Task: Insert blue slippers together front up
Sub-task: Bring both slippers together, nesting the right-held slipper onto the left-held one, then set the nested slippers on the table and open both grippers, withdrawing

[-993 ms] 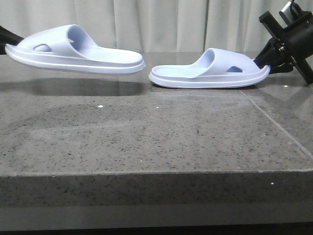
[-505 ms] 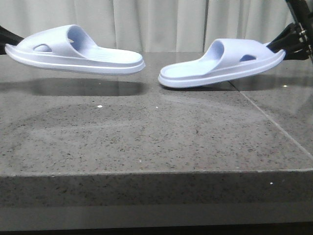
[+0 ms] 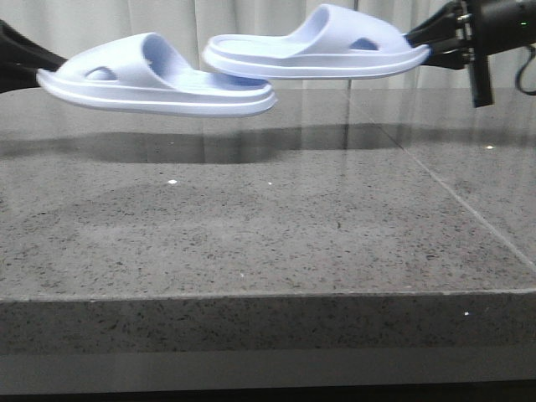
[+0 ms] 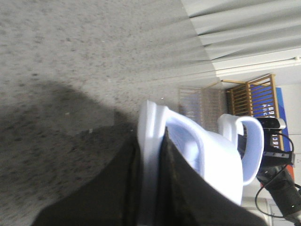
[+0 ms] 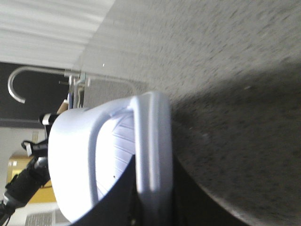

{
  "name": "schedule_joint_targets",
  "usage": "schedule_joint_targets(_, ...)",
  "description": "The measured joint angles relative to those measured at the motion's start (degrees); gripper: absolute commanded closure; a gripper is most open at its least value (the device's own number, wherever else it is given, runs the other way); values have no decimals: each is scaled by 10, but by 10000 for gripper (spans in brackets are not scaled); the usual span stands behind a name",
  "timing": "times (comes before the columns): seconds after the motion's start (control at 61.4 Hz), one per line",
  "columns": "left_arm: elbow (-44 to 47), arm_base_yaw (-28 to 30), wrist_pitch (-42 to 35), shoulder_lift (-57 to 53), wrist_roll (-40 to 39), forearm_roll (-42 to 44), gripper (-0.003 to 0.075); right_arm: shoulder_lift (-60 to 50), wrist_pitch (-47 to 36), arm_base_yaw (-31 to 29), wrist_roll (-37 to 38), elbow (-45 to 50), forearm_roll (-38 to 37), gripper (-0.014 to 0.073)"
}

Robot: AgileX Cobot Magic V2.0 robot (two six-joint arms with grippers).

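Fingertips of our left gripper (image 3: pixel 42 71) and right gripper (image 3: pixel 423 46) vanish behind the toes they clamp. Both blue slippers (image 3: pixel 159 79) (image 3: pixel 314 46) hang over the speckled grey table (image 3: pixel 251 218), heels overlapping, before pale curtains (image 3: pixel 243 17).

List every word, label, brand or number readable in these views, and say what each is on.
Readable text: none.
Blue board behind the wooden frame, left wrist view: pale marks, too small and blurred to read.
Left slipper and right slipper: no brand or size mark visible.
Stone table: no writing.
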Motion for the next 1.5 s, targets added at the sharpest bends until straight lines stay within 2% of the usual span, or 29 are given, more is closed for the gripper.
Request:
schedule_joint_targets(0.212,0,-36,-14,0,1,-53,741,0,-13,49,3,1,4,655)
schedule_joint_targets(0.635,2,-92,-124,0,3,-111,741,0,-96,104,4,1,33,655)
schedule_joint_targets(1.009,4,-116,-169,0,6,-132,741,0,-120,112,4,1,39,650)
schedule_joint_targets(1.107,4,-116,-169,0,6,-130,740,0,-121,112,4,1,39,616)
schedule_joint_targets(1.204,4,-115,-169,0,6,-121,735,0,-121,112,4,1,27,531)
schedule_joint_targets(1.286,4,-108,-161,0,6,-104,694,0,-116,108,4,1,14,443)
schedule_joint_targets(1.367,4,-100,-129,0,6,-88,609,0,-94,101,4,1,2,358)
schedule_joint_targets(1.497,4,-93,-72,0,5,-54,445,0,-49,91,5,1,-17,319)
